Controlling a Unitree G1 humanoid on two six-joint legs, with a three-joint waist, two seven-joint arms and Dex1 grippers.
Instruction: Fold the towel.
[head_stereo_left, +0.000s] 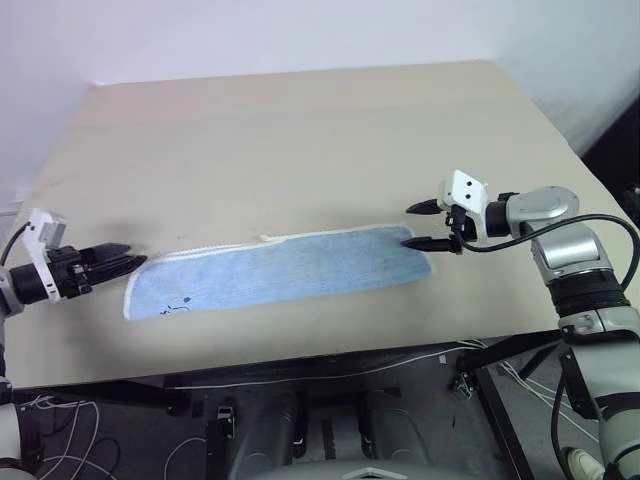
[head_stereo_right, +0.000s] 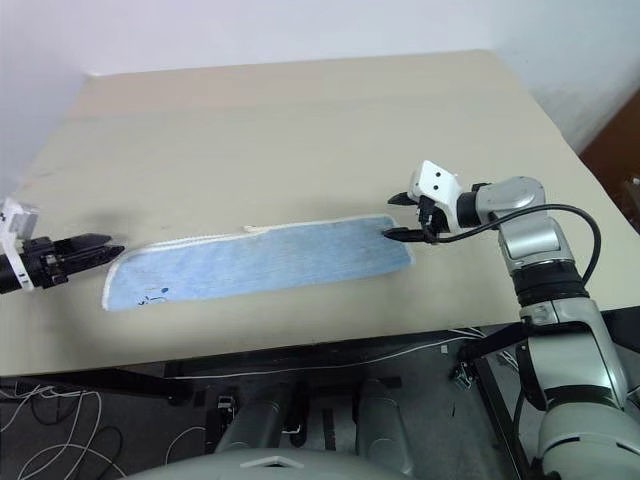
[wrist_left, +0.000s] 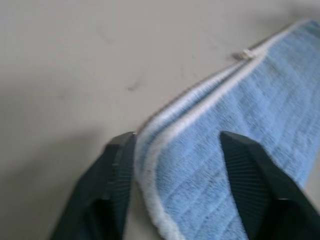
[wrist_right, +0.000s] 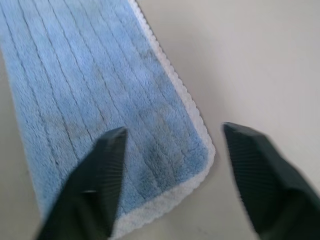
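The towel lies flat on the tan table as a long, narrow, doubled strip of light blue cloth with whitish edging. A small white loop tag sticks out of its far edge, and a dark printed mark sits near its left end. My left gripper is at the strip's left end; in the left wrist view it is open, with the towel's layered corner between the fingers. My right gripper is open at the right end, one finger over the cloth and the other off its corner.
The strip lies close to the table's front edge. Loose cables and black frame parts hang below that edge. Bare tabletop stretches beyond the towel to the far edge by the white wall.
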